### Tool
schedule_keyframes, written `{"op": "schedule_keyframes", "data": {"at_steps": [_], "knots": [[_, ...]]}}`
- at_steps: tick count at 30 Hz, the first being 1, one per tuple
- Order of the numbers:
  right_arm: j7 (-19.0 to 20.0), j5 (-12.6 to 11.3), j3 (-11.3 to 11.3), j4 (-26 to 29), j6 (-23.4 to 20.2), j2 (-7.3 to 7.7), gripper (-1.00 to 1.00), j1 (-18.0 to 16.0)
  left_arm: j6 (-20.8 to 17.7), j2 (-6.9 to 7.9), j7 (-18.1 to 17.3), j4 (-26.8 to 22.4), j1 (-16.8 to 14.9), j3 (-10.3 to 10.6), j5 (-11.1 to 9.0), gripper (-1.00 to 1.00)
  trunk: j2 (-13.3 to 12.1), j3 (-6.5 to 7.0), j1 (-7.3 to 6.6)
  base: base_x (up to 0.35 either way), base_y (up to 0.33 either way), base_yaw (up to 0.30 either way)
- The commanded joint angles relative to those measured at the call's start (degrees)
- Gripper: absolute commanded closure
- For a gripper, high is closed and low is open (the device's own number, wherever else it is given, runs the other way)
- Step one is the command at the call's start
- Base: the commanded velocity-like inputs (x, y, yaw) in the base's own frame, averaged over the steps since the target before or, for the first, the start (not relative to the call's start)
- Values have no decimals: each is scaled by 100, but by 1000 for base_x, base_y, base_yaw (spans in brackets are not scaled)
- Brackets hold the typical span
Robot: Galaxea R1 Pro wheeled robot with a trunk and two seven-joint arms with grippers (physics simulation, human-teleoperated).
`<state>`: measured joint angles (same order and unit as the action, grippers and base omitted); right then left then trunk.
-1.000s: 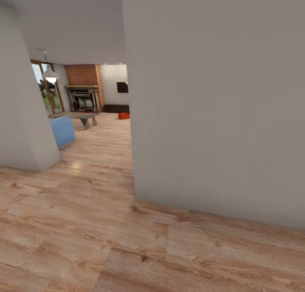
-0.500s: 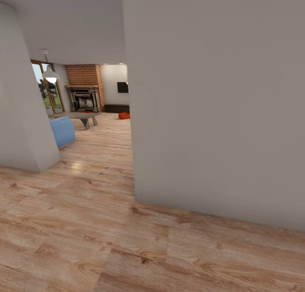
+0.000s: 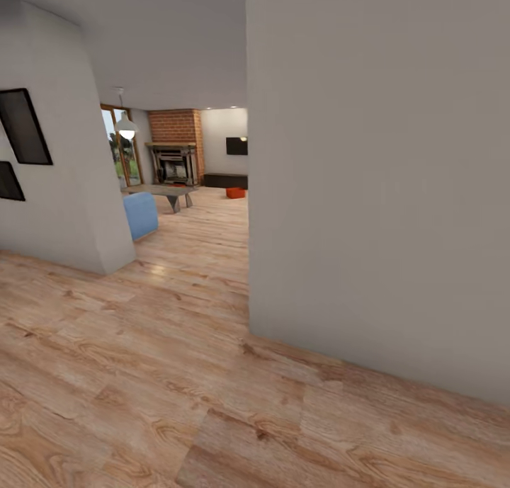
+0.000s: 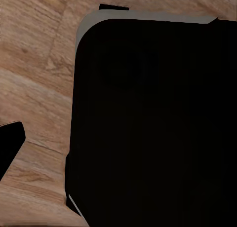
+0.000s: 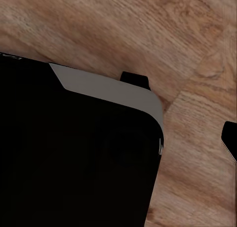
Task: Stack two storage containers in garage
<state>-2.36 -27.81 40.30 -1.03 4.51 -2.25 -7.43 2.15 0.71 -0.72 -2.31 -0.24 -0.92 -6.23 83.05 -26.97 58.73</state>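
Head view looks past a grey wall corner (image 3: 368, 190) into the living room (image 3: 191, 162), where one orange-red storage container (image 3: 236, 192) sits on the wood floor (image 3: 142, 360) by the dark cabinet (image 3: 225, 180), far off, awaiting collection. Neither pincer's state can be told.

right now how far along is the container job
Nothing looks done yet. One orange-red container sits on the wood floor of the far living room, near the fireplace; I can't make out a second. The head view looks down a hallway past a grey wall toward it. Nothing is held that I can see. Left: reach both, carry them to the garage, stack them.
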Motion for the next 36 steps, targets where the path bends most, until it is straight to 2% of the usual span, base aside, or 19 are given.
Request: {"op": "schedule_keyframes", "data": {"at_steps": [1, 27, 36], "knots": [[-10, -49, 48, -11, 24, -4, -100, -4, 13, 0, -7, 2, -2, -4, -54, -100, 3, -5, 0, 0, 0, 290], [-10, -49, 48, -11, 24, -4, -100, -4, 13, 0, -7, 2, -2, -5, -54, -100, 3, -5, 0, 1, 0, 291], [-10, -49, 66, -11, 25, 4, -100, -4, -6, 0, -7, 2, -2, 11, -63, -100, 3, -5, 0, 264, 0, 86]]}}
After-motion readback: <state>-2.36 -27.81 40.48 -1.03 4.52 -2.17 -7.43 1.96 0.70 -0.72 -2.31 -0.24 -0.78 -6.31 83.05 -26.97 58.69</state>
